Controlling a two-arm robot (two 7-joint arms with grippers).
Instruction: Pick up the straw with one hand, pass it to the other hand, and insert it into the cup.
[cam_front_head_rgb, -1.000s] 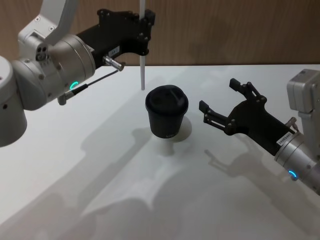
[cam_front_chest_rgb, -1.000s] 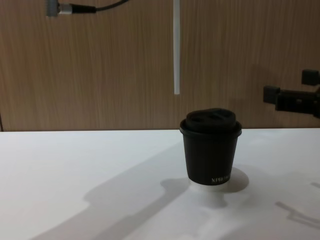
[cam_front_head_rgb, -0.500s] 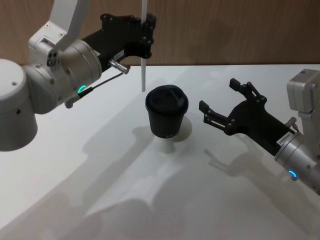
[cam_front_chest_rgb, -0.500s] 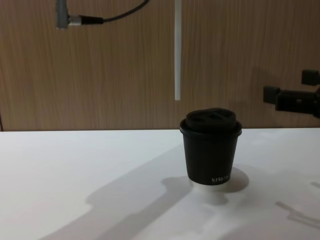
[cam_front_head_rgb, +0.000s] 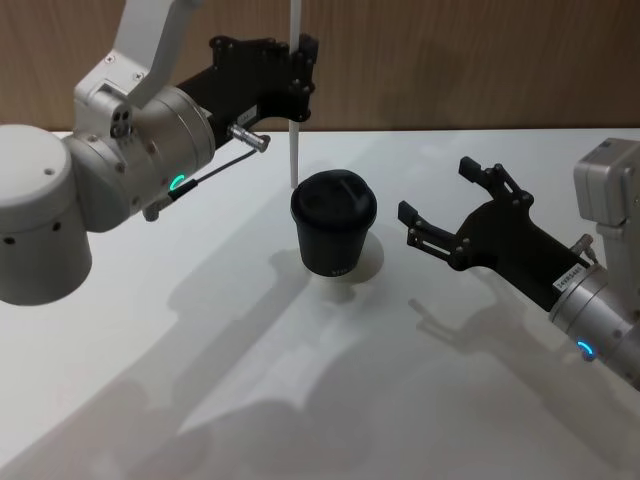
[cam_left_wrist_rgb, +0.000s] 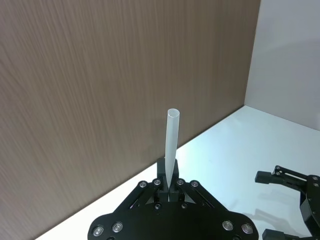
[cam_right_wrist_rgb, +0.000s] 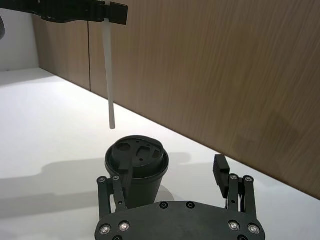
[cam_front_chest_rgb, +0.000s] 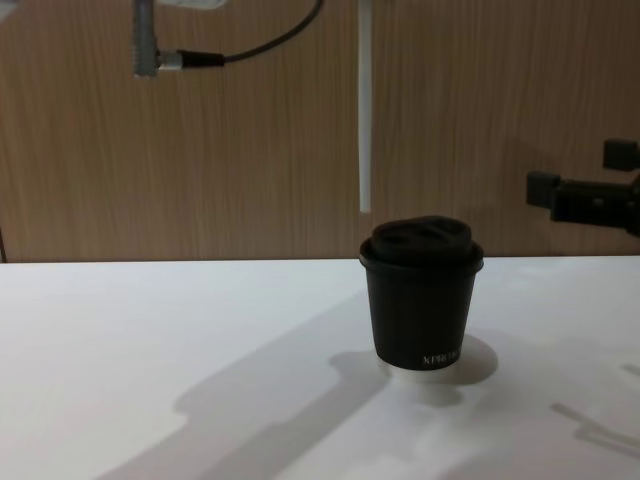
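My left gripper (cam_front_head_rgb: 300, 75) pinches the straw (cam_front_head_rgb: 295, 150) upright, its lower end hanging in the air just above and left of the lid centre of the cup (cam_front_head_rgb: 333, 236). The cup stands on the white table (cam_front_head_rgb: 200, 400). My right gripper (cam_front_head_rgb: 440, 205) hovers spread, beside the cup.

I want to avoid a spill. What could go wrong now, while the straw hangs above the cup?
1. The straw tip hangs left of the lid centre of the cup; lowered so, it may hit solid lid and tip the cup.
2. The left gripper pinches it high, so the tip may sway.
3. The open right gripper waits close beside the cup.
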